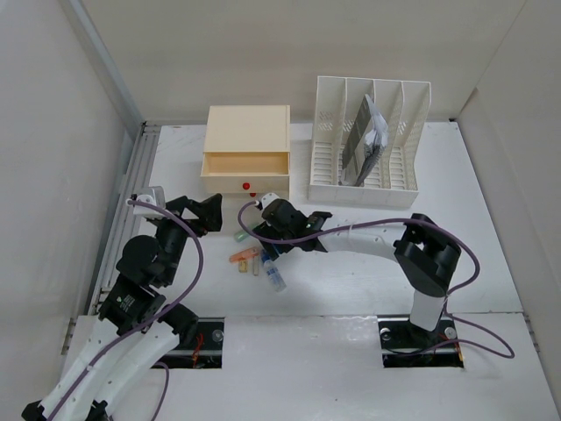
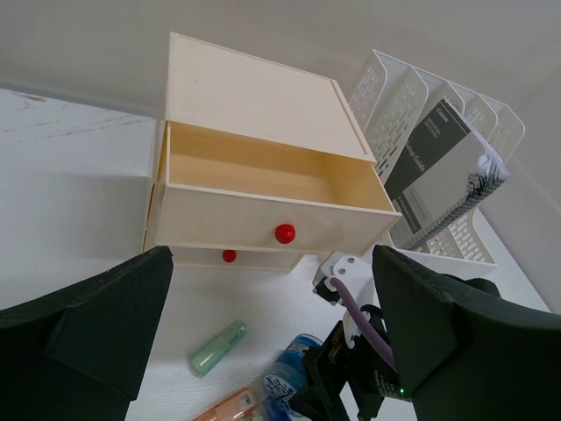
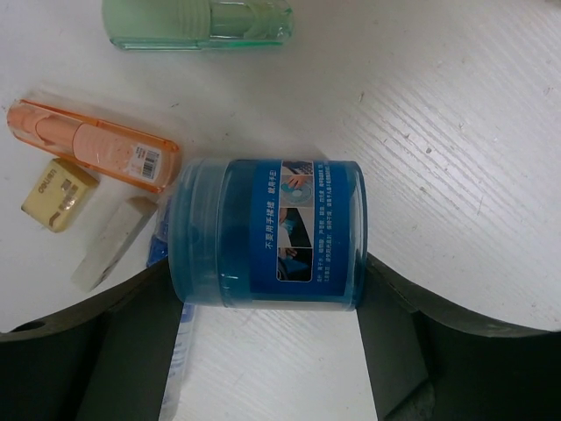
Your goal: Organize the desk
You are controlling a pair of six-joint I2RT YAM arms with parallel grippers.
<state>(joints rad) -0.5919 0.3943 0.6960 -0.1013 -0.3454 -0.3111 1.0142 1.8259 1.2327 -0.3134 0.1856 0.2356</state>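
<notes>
The right tool (image 3: pixel 267 279) clasps the blue jar (image 3: pixel 263 230) by its ends, with the open drawer (image 1: pixel 244 165) just beyond, slightly to the left.

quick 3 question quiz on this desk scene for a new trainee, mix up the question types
1. True or false: the top drawer of the cream drawer box is open.
2. Pick one. The left gripper is: A) open and empty, B) shut on something, C) out of view.
3. Short answer: what does the right gripper have between its fingers?

Key
1. True, it is pulled out and looks empty.
2. A
3. The blue jar, lying on its side, with a finger against each end.
</notes>
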